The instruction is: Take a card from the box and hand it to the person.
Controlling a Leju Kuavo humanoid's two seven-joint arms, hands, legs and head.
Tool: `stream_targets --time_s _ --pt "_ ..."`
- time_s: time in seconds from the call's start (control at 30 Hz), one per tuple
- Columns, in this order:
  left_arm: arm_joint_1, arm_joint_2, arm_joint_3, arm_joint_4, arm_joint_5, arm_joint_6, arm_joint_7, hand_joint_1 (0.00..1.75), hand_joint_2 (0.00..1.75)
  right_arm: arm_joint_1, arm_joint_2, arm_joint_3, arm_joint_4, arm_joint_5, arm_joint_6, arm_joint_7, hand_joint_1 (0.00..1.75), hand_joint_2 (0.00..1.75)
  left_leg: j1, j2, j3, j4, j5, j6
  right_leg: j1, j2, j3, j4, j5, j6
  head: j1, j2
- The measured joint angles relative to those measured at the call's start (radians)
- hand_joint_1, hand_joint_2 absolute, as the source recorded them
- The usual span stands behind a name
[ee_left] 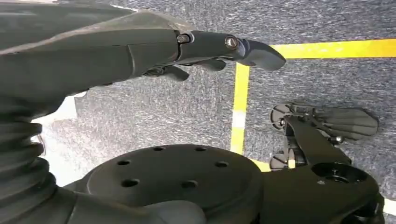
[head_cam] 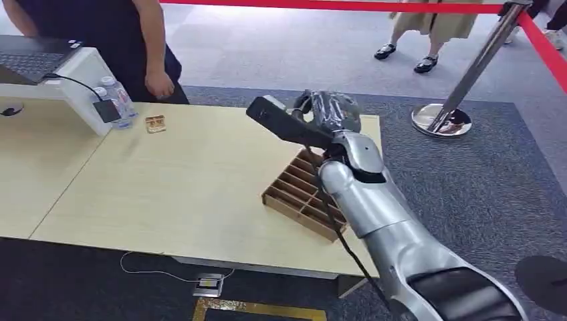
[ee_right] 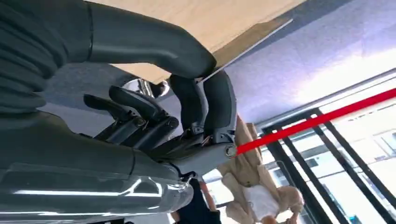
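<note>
Pale wooden table on grey carpet, slotted cardboard box at its right edge, right hand above pinching thin card, left hand loosely open, holding nothing.

Perhaps exhibition hall: red barrier belt

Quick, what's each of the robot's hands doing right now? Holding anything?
Left hand: hangs over the carpet, open, holding nothing.
Right hand: raised above the box, pinching a thin card.
</note>
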Motion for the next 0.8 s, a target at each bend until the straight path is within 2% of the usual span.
stream_targets --time_s 0.4,0.8 --pt "-0.001 0.000 0.000 0.000 -0.005 -0.003 -0.002 0.00 1.75 -0.031 0.009 0.042 -0.142 -0.014 0.001 -0.051 1.75 1.75 0.000 0.000 0.000 0.000 0.000 0.000 0.000 0.000 0.000 0.000 0.000 0.000 0.000 0.000" --pt "-0.004 -0.002 0.000 0.000 -0.005 -0.010 -0.017 0.00 1.75 -0.110 0.018 0.077 -0.190 -0.017 -0.018 -0.069 1.75 1.75 0.000 0.000 0.000 0.000 0.000 0.000 0.000 0.000 0.000 0.000 0.000 0.000 0.000 0.000"
